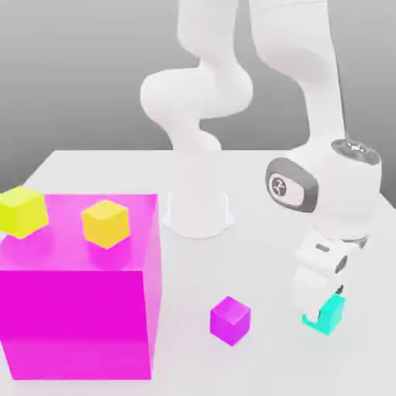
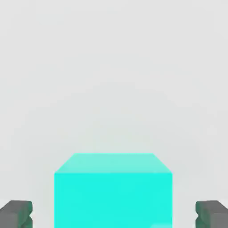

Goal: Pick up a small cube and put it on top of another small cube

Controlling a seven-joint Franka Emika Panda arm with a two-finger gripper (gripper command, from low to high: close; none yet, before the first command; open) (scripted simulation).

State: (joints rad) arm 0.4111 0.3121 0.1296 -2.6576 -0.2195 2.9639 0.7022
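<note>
A small teal cube [image 1: 330, 315] rests on the white table toward the exterior view's right, near the front. My gripper [image 1: 322, 312] is lowered over it, one finger on each side. In the hand view the teal cube [image 2: 113, 191] sits between the two dark fingertips [image 2: 15, 214], with a visible gap on each side, so the gripper [image 2: 114, 216] is open and straddles the cube without touching it. A small purple cube [image 1: 230, 319] sits on the table to the exterior view's left of the teal one, about a cube's width away.
A large magenta block [image 1: 77, 317] fills the exterior view's front left, with a yellow cube [image 1: 23, 211] and an orange cube [image 1: 105, 223] on top. The arm's white base [image 1: 197, 210] stands behind the middle of the table [image 1: 255, 193].
</note>
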